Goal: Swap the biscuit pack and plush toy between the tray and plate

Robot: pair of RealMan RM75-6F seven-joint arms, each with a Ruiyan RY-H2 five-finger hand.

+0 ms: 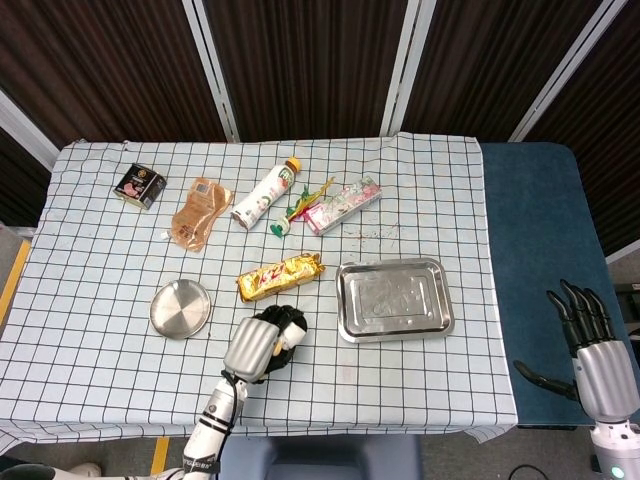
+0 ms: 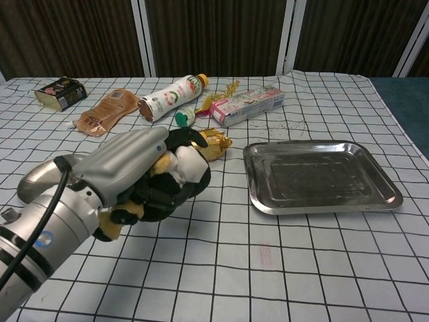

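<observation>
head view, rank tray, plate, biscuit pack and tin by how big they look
1. tray, clearly largest
2. biscuit pack and plate look about alike: the pack longer, the plate wider
3. tin, smallest, though farthest from the camera

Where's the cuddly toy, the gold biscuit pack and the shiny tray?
plush toy (image 2: 175,176), chest view, on its white patch inside the left hand.
biscuit pack (image 1: 280,276), head view, middle of the gold wrapper.
tray (image 1: 394,331), head view, on its near rim.
</observation>
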